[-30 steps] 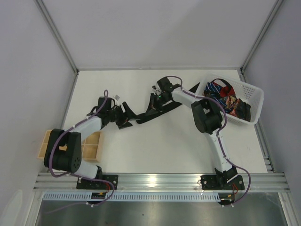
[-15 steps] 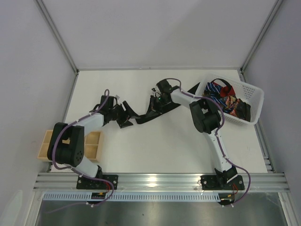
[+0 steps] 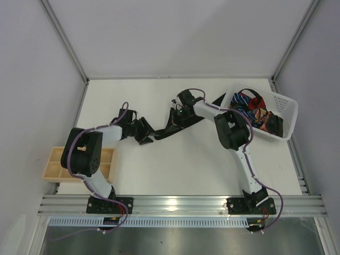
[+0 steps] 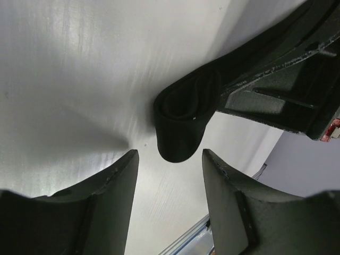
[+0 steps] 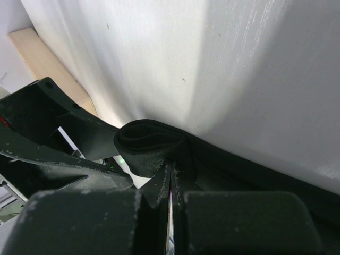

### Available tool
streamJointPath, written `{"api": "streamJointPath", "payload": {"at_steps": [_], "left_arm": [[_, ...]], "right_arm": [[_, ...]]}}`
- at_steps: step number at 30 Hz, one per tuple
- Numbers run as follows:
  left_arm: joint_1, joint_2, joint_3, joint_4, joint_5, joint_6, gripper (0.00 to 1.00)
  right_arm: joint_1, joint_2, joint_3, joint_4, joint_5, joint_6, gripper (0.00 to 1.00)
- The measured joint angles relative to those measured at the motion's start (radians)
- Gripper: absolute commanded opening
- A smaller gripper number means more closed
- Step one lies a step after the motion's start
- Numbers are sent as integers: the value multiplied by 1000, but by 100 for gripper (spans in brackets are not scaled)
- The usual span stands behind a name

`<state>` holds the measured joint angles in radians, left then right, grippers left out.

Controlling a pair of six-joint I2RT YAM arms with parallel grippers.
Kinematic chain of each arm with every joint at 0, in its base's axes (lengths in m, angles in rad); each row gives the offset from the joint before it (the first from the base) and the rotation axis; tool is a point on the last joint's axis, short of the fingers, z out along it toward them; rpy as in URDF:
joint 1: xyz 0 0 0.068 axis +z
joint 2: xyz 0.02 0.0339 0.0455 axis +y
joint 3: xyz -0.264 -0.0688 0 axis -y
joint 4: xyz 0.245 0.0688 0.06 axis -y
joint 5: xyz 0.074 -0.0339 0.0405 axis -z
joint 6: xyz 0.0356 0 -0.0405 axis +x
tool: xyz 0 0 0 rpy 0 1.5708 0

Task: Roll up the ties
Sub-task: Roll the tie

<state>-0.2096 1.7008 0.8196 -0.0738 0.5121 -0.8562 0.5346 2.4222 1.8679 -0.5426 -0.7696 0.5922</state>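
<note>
The right end effector (image 5: 170,172) is pinched shut on the black tie (image 4: 180,125) mid-worktop (image 3: 186,164). The left end effector (image 4: 169,159) gapes wide beside the tie's rolled end.

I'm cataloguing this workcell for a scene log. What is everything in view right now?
black tie: one, black, mid-table between the grippers, one end rolled
basket ties: several, blue-white striped, red, brown patterned, heaped in the basket
lattice basket: one, white, far right of the table
wooden compartment tray: one, pale wood, near-left table edge
table: one, white
left gripper: one, black, open, facing the rolled end
right gripper: one, black, shut on the black tie
</note>
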Motion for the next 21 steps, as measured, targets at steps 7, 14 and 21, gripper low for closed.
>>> {"api": "streamJointPath", "payload": {"at_steps": [7,14,21], "left_arm": [[-5,31,5,31,-17,-18,56],[-6,61,22,60,-31,-24,36],[-8,76,36,53,-38,-8,1]], "right_arm": [[-2,5,0,5,-11,0,0],[-2,6,0,6,-14,-1,0],[12,8,10,2,-9,-3,0]]}}
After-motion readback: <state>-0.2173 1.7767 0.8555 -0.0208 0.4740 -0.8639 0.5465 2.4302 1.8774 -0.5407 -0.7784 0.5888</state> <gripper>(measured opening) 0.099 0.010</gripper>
